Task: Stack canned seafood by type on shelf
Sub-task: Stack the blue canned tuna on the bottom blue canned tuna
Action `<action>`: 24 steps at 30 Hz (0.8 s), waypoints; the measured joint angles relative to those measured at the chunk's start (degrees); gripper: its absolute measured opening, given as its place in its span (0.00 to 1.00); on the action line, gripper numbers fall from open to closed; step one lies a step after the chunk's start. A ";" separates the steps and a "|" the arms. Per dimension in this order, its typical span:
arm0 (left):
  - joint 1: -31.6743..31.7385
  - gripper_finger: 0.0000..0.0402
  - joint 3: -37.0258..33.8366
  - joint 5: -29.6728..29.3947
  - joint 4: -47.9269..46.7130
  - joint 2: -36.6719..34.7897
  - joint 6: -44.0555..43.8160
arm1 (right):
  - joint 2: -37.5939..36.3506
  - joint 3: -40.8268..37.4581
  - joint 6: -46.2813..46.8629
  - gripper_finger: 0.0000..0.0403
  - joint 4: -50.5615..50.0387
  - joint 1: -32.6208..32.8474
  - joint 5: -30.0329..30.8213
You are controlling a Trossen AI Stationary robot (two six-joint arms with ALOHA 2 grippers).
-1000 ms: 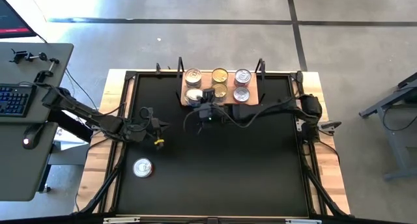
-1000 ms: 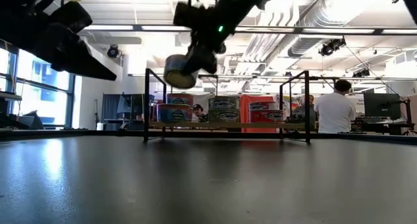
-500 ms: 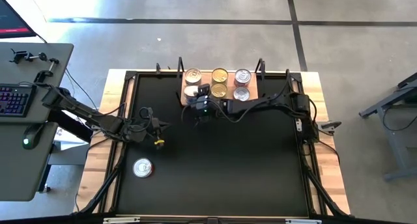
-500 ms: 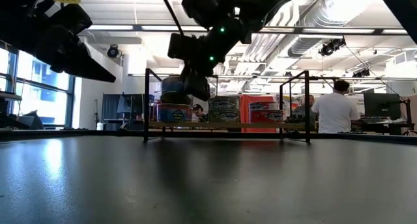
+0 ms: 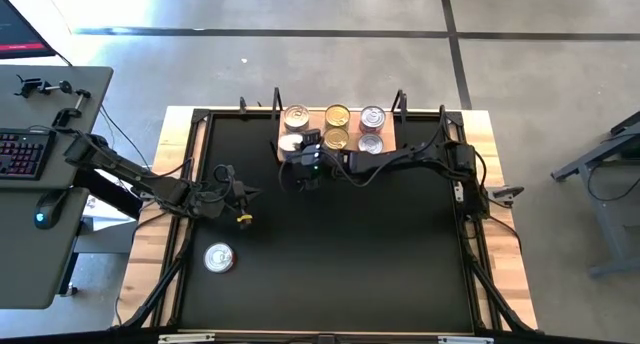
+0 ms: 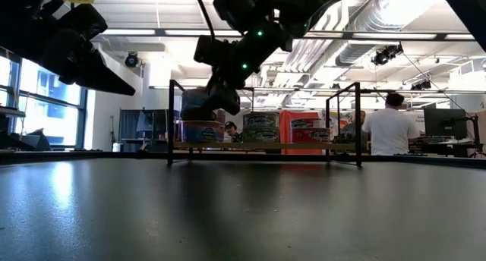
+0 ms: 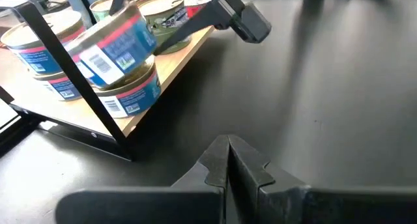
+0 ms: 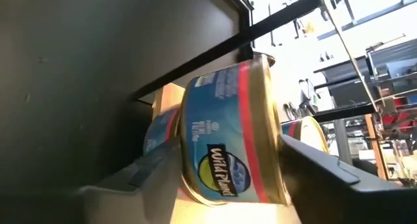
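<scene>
The light-wood shelf [image 5: 391, 132] stands at the mat's far edge, with silver and gold tins [image 5: 337, 115] in two rows on it. My right gripper [image 5: 305, 156] reaches in from the right and is shut on a blue-labelled tin [image 8: 228, 139]. That tin is tilted over the front-left tin [image 7: 130, 90] of the shelf. One silver-lidded tin [image 5: 219, 257] lies flat on the mat near the left. My left gripper [image 7: 228, 165] hovers shut above the mat, left of the shelf, touching nothing. My right gripper pinches the blue-labelled tin by its side wall [image 8: 195, 152], one finger [image 8: 140, 175] on each side. The fingers come from the table's right, slanting down. The tin is tilted [image 7: 114, 42] just over the front-left tin; whether their rims touch, I cannot tell.
Black upright wire posts [image 7: 71, 68] frame the shelf's corners beside the held tin. A wide stretch of black mat [image 5: 350, 254] lies in front of the shelf. A desk with keyboard [image 5: 25, 149] stands off the table's left. People show in the room beyond [image 6: 391, 128].
My right gripper has carried the tin toward the far edge and a little left, and down, from in front of the shelf to just above the front-left tin. Most of that travel came early; lately it has only settled slightly.
</scene>
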 joint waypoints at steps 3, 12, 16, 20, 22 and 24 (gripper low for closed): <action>0.00 0.00 0.00 0.00 0.00 0.00 0.00 | 0.00 0.00 0.99 0.64 -0.09 -0.11 0.04; 0.00 0.00 0.00 0.00 0.00 0.00 0.00 | 0.00 0.00 2.13 0.68 -0.07 -0.24 0.20; 0.00 0.00 0.00 0.00 0.00 0.00 0.00 | 0.00 0.00 2.15 0.68 -0.07 -0.31 0.20; 0.00 0.00 0.00 0.00 0.02 0.00 -0.02 | 0.00 0.00 3.50 0.68 -0.02 -0.42 0.24; 0.00 0.00 0.00 0.00 0.02 0.00 0.00 | 0.00 0.00 3.61 0.68 0.00 -0.42 0.24; 0.00 0.00 0.00 0.02 0.04 0.00 -0.02 | -0.10 0.00 3.59 0.68 0.01 -0.44 0.43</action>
